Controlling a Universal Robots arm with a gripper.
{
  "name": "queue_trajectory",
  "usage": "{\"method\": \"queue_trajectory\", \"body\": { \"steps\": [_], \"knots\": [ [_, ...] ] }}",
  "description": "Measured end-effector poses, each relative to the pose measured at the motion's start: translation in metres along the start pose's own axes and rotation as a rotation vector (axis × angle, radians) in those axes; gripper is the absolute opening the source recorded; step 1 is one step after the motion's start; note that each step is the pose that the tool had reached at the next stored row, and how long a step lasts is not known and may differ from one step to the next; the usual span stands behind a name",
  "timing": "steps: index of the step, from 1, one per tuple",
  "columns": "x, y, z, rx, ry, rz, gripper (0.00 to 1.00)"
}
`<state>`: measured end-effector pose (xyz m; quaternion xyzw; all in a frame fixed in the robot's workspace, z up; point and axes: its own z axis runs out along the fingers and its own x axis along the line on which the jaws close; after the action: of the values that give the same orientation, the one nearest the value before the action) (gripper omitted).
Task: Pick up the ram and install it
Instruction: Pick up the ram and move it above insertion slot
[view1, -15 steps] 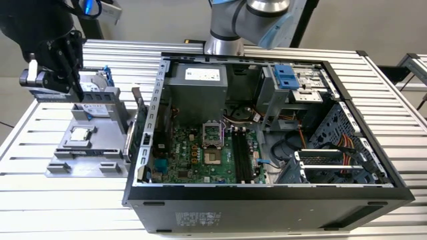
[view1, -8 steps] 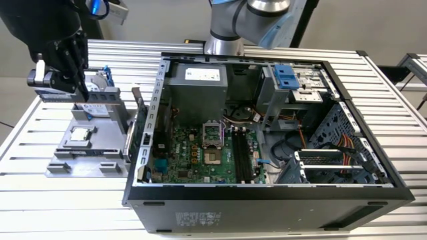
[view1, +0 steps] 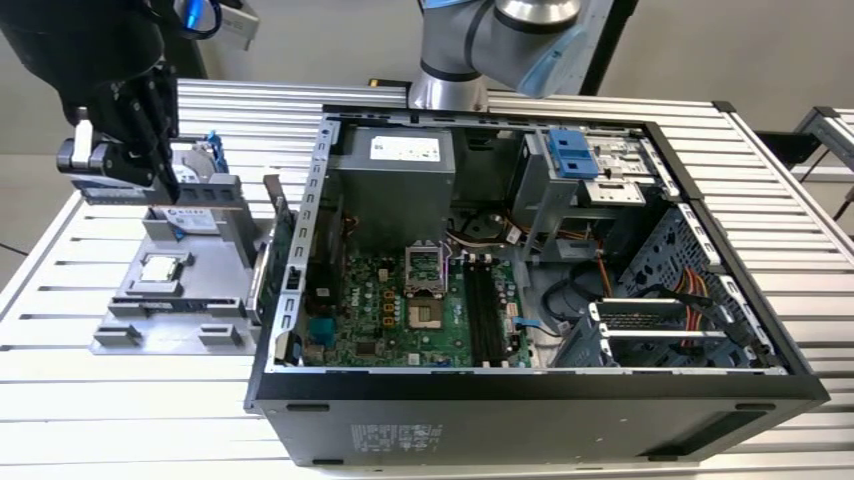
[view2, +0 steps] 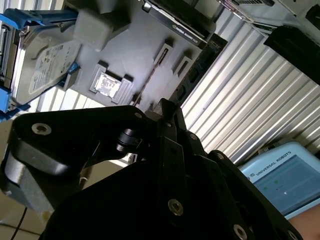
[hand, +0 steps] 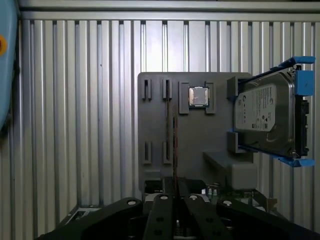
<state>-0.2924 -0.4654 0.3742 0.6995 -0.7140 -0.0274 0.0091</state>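
The ram (hand: 174, 155) shows edge-on in the first wrist view as a thin dark strip running out from between my fingertips. My gripper (hand: 175, 197) is shut on it, hanging over the grey holder tray (hand: 155, 125). In the second wrist view the ram (view2: 147, 80) is a thin line beyond the gripper (view2: 164, 112). In the exterior view the gripper (view1: 167, 190) hangs above the tray (view1: 160, 320) at the exterior view's left, well apart from the open computer case (view1: 534, 390). The motherboard's long black slots (view1: 483, 310) lie inside the case.
A silver hard drive with blue rails (hand: 265, 112) stands at one end of the tray, and a processor chip (hand: 198, 96) sits in its pocket. A card (view1: 278, 235) stands upright between tray and case. The arm's base (view1: 494, 40) rises behind the case. The table is ribbed metal.
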Motion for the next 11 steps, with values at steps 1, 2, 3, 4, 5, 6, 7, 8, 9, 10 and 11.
{"method": "queue_trajectory", "body": {
  "steps": [1,2,3,4,5,6,7,8,9,10,11],
  "knots": [
    [0.0000,-0.0011,0.0000,0.0001,-0.0001,0.000,0.00],
    [-0.0001,-0.0026,-0.0001,0.0001,-0.0001,0.000,0.00],
    [-0.0001,-0.0038,-0.0002,0.0000,-0.0001,0.000,0.00],
    [-0.0001,-0.0053,-0.0002,0.0001,-0.0001,0.000,0.00],
    [-0.0001,-0.0068,-0.0003,0.0001,-0.0001,0.000,0.00],
    [-0.0002,-0.0083,-0.0004,0.0001,-0.0001,0.000,0.00],
    [-0.0002,-0.0099,-0.0004,0.0001,-0.0001,0.000,0.00],
    [-0.0002,-0.0116,-0.0005,0.0000,-0.0001,0.000,0.00],
    [-0.0003,-0.0130,-0.0006,0.0000,-0.0001,0.000,0.00],
    [-0.0003,-0.0146,-0.0007,-0.0001,-0.0001,0.000,0.00],
    [-0.0003,-0.0162,-0.0008,-0.0002,-0.0001,0.000,0.00]
  ]
}}
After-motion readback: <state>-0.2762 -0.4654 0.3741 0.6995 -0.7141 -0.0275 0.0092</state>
